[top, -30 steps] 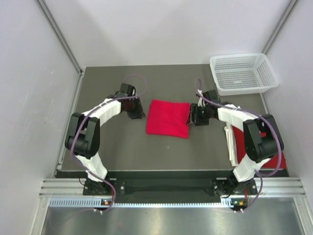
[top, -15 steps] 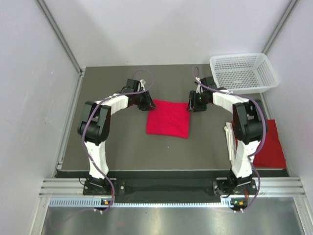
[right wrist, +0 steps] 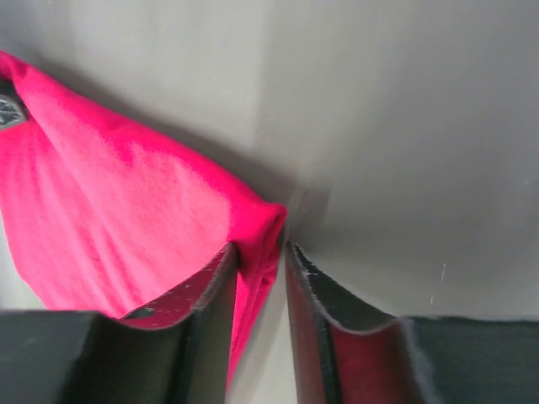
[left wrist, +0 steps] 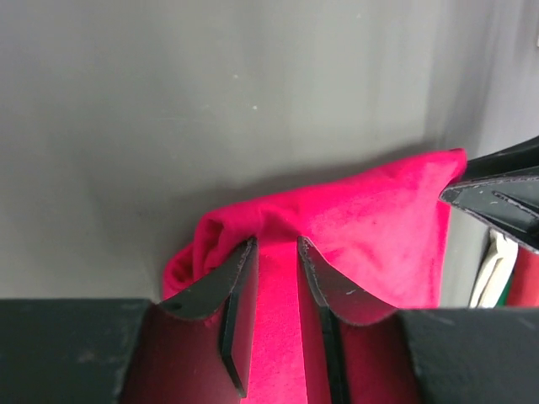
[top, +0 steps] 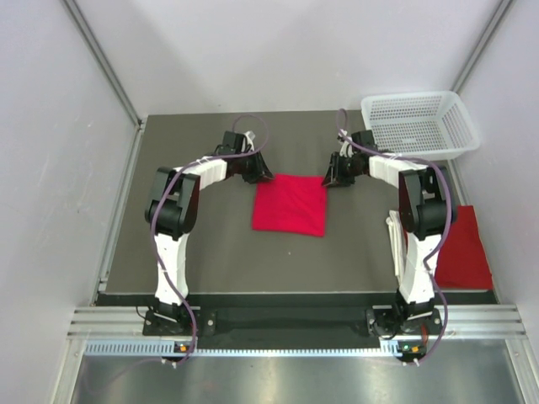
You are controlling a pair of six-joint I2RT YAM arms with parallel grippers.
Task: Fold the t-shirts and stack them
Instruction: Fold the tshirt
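The folded t-shirt [top: 289, 205] lies square in the middle of the table [top: 221, 246], with our left gripper [top: 259, 172] at its far left corner and our right gripper [top: 331, 178] at its far right corner, so its far edge runs straight from one to the other and each arm is nearest its own corner. Our left jaws are pinched on a bunch of red cloth; the right jaws stand narrow around their corner, but we cannot tell whether they grip it. We judge the next lift depends on both corners rising level.
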